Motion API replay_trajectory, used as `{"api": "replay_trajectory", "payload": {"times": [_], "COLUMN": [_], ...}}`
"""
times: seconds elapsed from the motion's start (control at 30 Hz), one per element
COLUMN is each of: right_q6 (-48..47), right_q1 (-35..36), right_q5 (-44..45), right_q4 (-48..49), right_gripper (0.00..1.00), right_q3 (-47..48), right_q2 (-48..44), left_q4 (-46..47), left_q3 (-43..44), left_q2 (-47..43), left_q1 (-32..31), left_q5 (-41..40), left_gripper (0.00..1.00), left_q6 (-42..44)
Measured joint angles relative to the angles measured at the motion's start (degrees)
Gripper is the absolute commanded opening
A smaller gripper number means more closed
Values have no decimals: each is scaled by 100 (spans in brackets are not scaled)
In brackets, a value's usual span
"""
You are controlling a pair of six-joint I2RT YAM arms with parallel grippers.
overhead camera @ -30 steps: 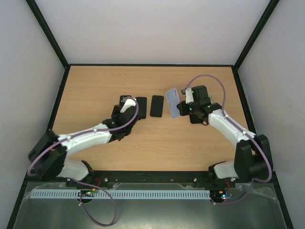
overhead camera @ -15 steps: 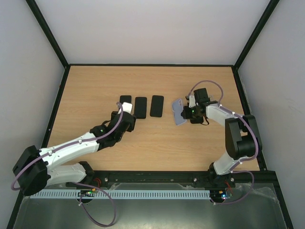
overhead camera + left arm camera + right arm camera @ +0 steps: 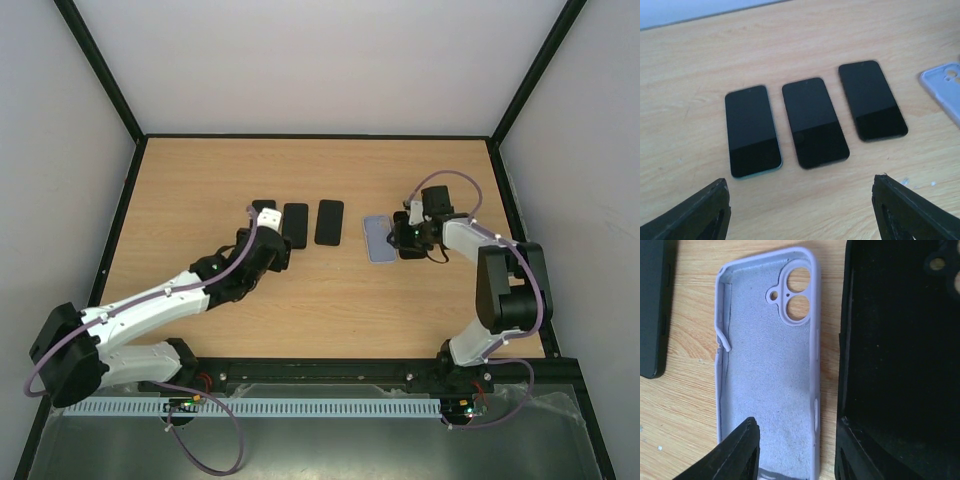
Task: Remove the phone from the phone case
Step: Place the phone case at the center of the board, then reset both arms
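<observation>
Fingers [image 3: 740, 452] of the right gripper [image 3: 797, 442] are parted, nothing gripped, over the lower end of the empty phone case [image 3: 765, 365], the phone [image 3: 900, 350] laid just beside it.

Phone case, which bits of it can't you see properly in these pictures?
Left wrist view: only a corner of the phone case shows; the right edge cuts it off.
Right wrist view: its lower end is hidden by a finger of the right gripper and the bottom edge.
Top view: too small to show its holes.

Top view looks down from behind over the whole tabletop [image 3: 200, 180]; both close wrist views share the phone case [image 3: 767, 390].
</observation>
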Motion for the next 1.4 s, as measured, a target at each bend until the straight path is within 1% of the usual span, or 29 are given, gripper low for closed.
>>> {"api": "replay_trajectory", "payload": {"times": [0.13,0.23,0.37,0.43,0.5,0.53,0.6,0.63,0.8,0.9,1.0,1.13,1.4], "right_q6": [-74,-164,-264,-280,-297,-315,-376,-387,-236,59,317,501,603], "right_q1": [-101,-142,-144,-144,-144,-144,-144,-144,-144,-144,-146,-146,-146], "right_q5": [-83,-118,-125,-114,-114,-109,-92,-37,483,844,1104,1344,1578], "right_q4": [-57,-68,-26,28,83,118,229,339,876,1069,1261,1445,1556], "right_gripper": [42,44,51,56,63,70,94,99,97,97,97,98,97], "right_q3": [0,2,15,17,20,15,-52,-153,-977,-1281,-1311,-1311,-1331], "right_q2": [-304,-927,-1888,-2350,-2743,-2916,-3248,-3429,-4199,-4413,-4489,-4516,-4677], "left_q4": [-393,-702,-979,-1091,-1161,-1185,-1161,-1086,-621,-286,-203,-52,90], "left_q3": [638,1156,1541,1591,1598,1598,1585,1532,1014,505,330,317,254], "left_q2": [17,13,-13,-33,-35,-37,-61,-116,-629,-981,-1064,-1086,-1475], "left_q1": [11,52,271,496,769,898,1187,1364,1961,2070,2076,2074,2076], "left_q5": [0,-48,-144,-197,-199,-195,-131,-52,363,660,861,1003,1001], "left_gripper": [84,90,99,100,100,100,100,100,100,100,100,100,100], "left_q6": [149,332,544,645,730,769,861,898,922,999,1049,1099,1095]}}
